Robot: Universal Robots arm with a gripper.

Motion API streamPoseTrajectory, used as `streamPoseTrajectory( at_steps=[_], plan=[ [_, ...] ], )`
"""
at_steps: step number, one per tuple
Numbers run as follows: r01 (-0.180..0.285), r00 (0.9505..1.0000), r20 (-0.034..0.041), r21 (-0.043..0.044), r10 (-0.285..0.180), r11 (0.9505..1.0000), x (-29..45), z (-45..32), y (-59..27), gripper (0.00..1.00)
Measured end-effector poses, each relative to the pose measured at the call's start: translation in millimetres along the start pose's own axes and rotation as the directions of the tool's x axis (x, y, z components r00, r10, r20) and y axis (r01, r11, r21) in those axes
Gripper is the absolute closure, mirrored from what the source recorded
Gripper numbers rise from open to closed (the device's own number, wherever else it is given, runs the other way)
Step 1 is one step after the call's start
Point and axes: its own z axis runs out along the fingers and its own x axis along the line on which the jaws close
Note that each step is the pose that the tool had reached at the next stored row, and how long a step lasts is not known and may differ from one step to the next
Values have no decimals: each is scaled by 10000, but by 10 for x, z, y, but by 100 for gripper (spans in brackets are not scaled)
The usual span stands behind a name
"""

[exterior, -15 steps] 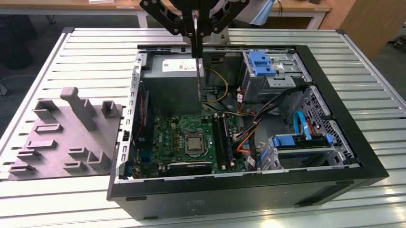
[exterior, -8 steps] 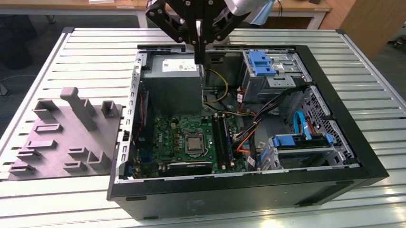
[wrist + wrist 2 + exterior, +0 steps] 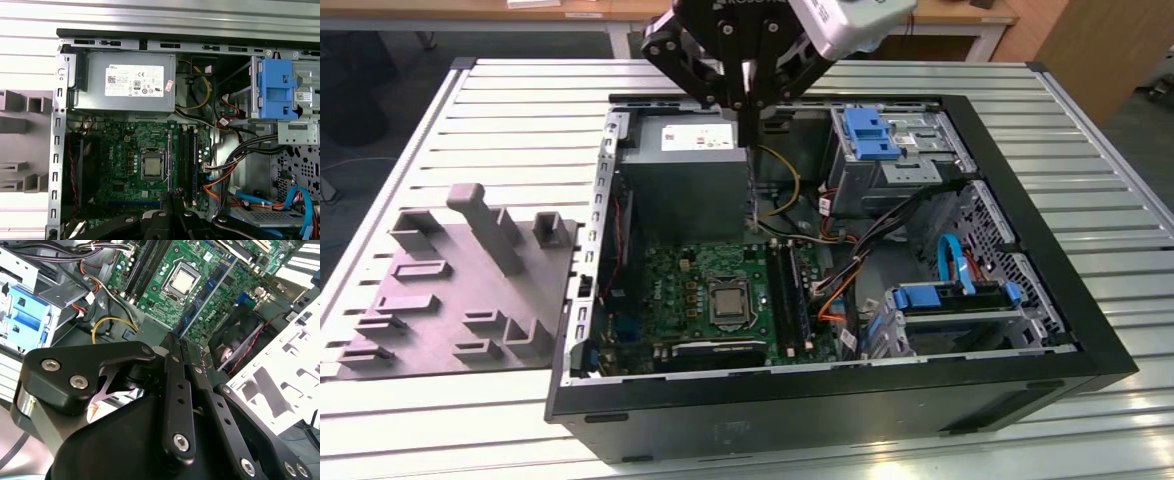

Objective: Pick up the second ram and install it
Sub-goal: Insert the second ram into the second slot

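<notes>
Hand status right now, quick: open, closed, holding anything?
Hand: closed on the second ram, holding it above the motherboard.

White printed label (image 3: 134,81) on grey power supply (image 3: 91,82), wording unreadable

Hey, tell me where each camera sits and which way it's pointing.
Exterior view: off the arm, high, looking down into the open computer case; the gripper hangs over it.
First wrist view: on the arm, looking straight down at the motherboard past the gripper.
Second wrist view: on the arm, slanting down along the gripper holding the second ram.
Both wrist views share the motherboard.
</notes>
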Motion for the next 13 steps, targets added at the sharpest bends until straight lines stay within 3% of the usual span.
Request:
streamPoseTrajectory(
  at_steps=[13],
  plan=[
    [349, 9994, -23, -17, -349, 9994, -93, 204, -6, 88]
  ],
)
